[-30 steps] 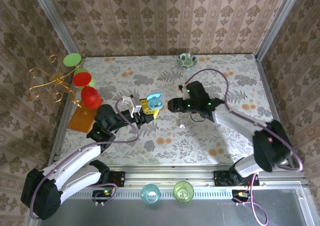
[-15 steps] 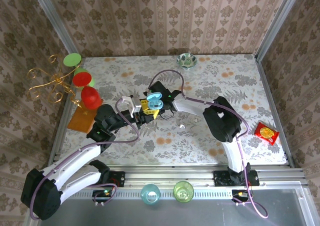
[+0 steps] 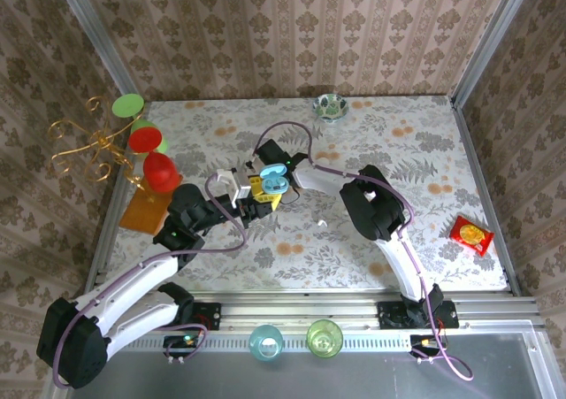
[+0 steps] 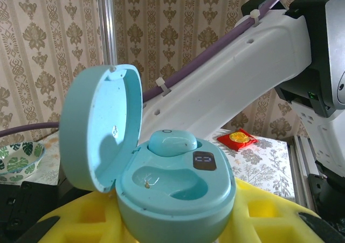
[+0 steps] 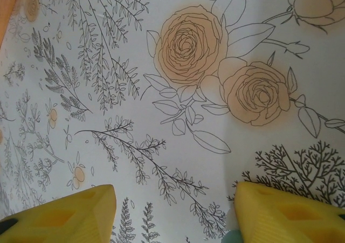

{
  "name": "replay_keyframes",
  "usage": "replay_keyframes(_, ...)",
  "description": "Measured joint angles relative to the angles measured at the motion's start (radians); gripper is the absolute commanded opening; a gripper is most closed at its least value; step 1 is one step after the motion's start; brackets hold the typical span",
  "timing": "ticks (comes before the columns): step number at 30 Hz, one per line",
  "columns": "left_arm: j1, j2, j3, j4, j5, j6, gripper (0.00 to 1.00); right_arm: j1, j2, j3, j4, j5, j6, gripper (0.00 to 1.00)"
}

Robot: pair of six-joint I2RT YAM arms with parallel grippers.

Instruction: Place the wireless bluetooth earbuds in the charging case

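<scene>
**One blue bud sits in the open case**

The left tool (image 3: 264, 191) is closed around a round pale-blue plastic charging case (image 4: 175, 186). It holds the case up near the middle of the top view. The tool's yellow fingers (image 4: 259, 221) show under the case at the bottom of the left wrist view.

The case lid (image 4: 99, 127) stands open on the left side of that view. A small pale-blue shiny earbud (image 4: 172, 143) sits in the far hole of the case. The near hole is empty.

A tiny white scrap (image 3: 324, 225) lies on the flowery bench (image 3: 398, 151), a little right of the middle of the top view and apart from the case.

The right tool (image 5: 175, 197) hangs over the bench with its two yellow fingers (image 5: 64, 216) spread wide apart, so it is open. The white right arm (image 4: 232, 76) crosses behind the case in the left wrist view.

A red snack packet (image 3: 470, 234) lies near the right edge of the top view. A small patterned bowl (image 3: 329, 105) stands at the top middle.
</scene>
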Motion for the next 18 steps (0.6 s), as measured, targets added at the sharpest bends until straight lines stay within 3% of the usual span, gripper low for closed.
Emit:
replay_keyframes(12,0.0,0.001,0.0,0.002,0.0,0.0,0.2,-0.002,-0.05,-0.081,0.003,-0.005,-0.016,0.58)
replay_keyframes(18,0.0,0.003,0.0,0.006,0.0,0.0,0.2,0.0,-0.051,-0.074,-0.03,0.055,-0.051,0.57)
